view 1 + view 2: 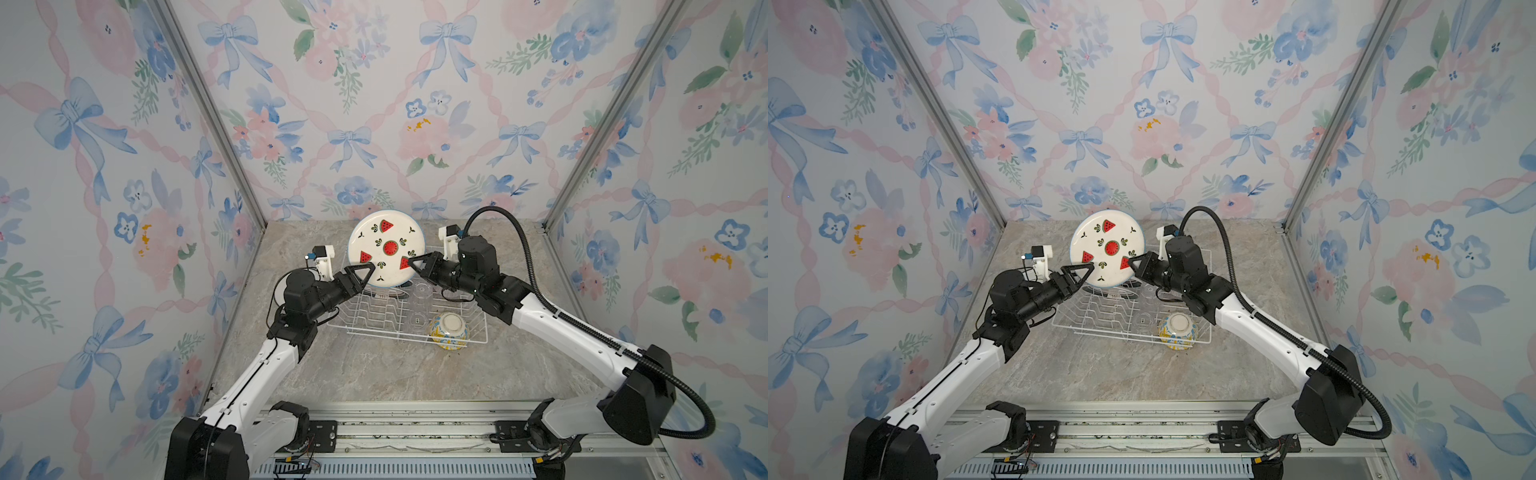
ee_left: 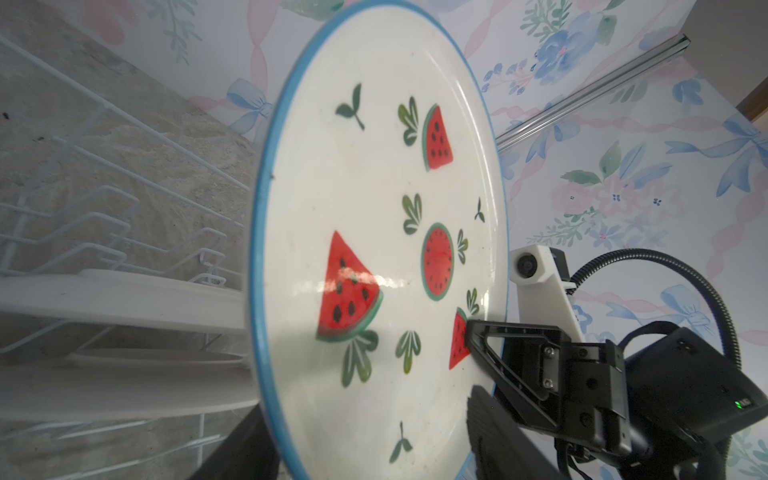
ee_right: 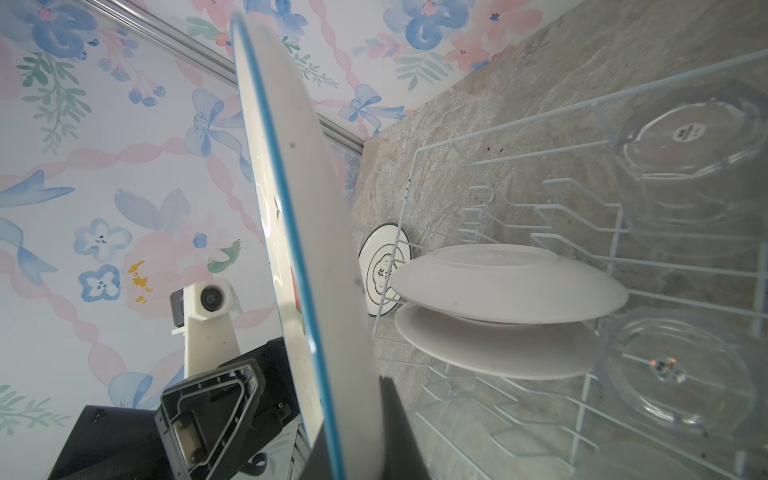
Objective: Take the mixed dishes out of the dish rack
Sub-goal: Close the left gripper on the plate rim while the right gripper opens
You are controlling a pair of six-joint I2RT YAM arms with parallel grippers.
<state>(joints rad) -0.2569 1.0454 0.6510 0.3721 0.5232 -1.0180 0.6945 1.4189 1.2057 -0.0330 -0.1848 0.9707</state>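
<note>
Two robot arms meet over a white wire dish rack (image 1: 365,309) on a marble-patterned bench (image 1: 374,382). Between them, lifted clear above the rack's far end, a watermelon plate (image 1: 386,249) stands on edge with its painted face toward us. The right tool (image 1: 411,262) is pressed together on the plate's lower right rim and carries it. The left tool (image 1: 370,271) is spread at the lower left rim, one finger on each side of the plate; we see no squeeze there yet.

Two white plates (image 3: 507,286) lean in the rack's dividers. Two clear glass cups (image 1: 422,291) and a yellow-blue bowl (image 1: 449,330) sit upside down along its right side.

We judge this to be a handover early in the unloading. Next, the left tool would need to close firmly on the rim before the right lets go, so that the plate neither tips nor slips onto the dishes below.
</note>
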